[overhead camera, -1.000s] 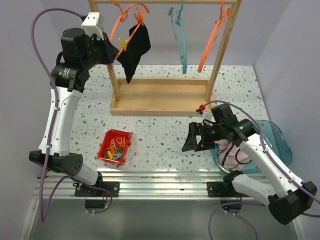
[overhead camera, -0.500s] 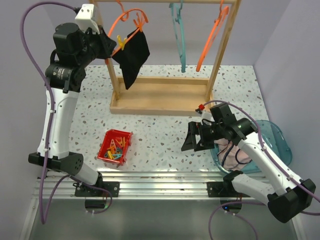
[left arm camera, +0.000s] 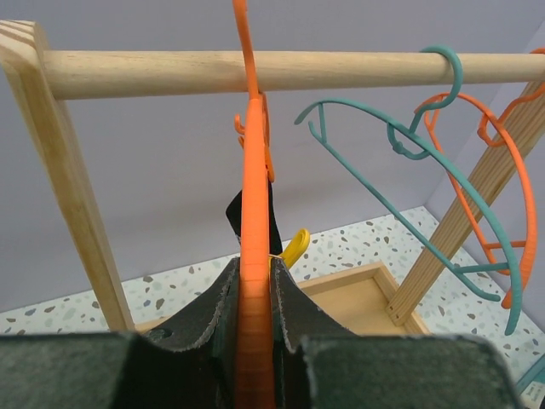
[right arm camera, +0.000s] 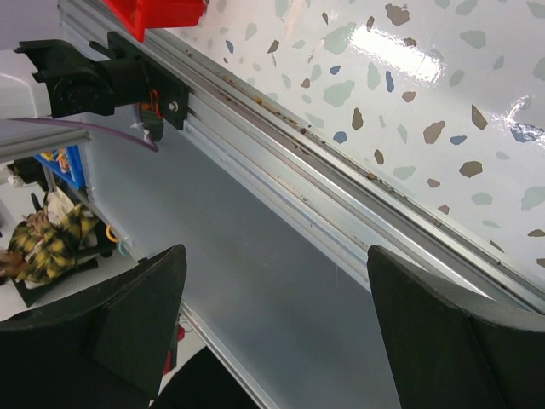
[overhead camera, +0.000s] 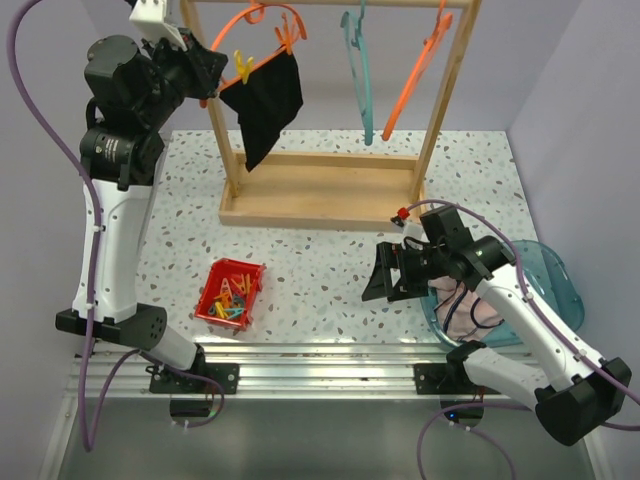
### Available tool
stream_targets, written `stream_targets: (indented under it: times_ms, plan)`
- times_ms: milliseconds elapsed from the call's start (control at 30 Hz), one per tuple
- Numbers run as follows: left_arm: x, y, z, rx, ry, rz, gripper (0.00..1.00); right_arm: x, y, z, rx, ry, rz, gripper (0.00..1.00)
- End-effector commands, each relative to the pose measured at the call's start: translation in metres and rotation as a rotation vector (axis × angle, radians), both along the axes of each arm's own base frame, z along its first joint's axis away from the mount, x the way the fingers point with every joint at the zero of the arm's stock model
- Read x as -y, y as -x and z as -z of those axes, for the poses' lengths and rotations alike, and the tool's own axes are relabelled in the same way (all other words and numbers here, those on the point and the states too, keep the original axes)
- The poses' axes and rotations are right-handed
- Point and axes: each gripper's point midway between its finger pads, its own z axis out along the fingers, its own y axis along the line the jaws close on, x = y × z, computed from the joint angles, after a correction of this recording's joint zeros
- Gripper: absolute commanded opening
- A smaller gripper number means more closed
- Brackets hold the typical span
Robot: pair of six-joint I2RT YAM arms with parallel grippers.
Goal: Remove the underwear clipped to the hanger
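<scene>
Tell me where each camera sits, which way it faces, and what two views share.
Top external: above and behind the robot, looking down on the table, wooden rack, black briefs and red bin; both arms show.
Left wrist: up by the rack, facing its top rail; the left hand clamps the orange hanger.
Right wrist: low, facing the table's near edge; the right hand shows open.
Shared: top and left wrist see the orange hanger; top and right wrist, the red bin.
</scene>
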Motion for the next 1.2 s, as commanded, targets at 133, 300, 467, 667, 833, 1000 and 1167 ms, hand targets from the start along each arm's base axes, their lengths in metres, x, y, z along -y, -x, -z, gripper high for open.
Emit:
stream_targets:
  times_ms: [133, 300, 467, 667, 833, 1000, 1167]
  plan:
    - [0.007, 0.042, -0.019, 0.102, 0.009, 0.080, 0.00, -0.006, -0.005, -0.004, 0.021, -0.032, 0.001, 0.90]
    - [-0.001, 0.075, -0.003, 0.085, 0.000, 0.072, 0.00, -0.012, -0.010, -0.003, 0.022, -0.059, 0.002, 0.91]
    - [0.006, 0.112, 0.018, 0.057, 0.022, 0.145, 0.00, -0.016, -0.019, -0.007, 0.041, -0.066, 0.007, 0.91]
    - [0.012, 0.137, 0.068, -0.041, 0.044, 0.207, 0.00, -0.025, -0.026, -0.008, 0.032, -0.106, 0.027, 0.92]
    - [0.015, 0.152, 0.163, -0.231, 0.093, 0.223, 0.00, -0.026, -0.031, -0.008, 0.038, -0.125, 0.078, 0.96]
    - [0.024, 0.160, 0.221, -0.319, 0.166, 0.259, 0.00, -0.023, -0.024, 0.004, 0.004, -0.133, 0.119, 0.98]
    - [0.051, 0.160, 0.243, -0.355, 0.210, 0.320, 0.00, -0.023, -0.020, 0.010, -0.020, -0.152, 0.146, 0.98]
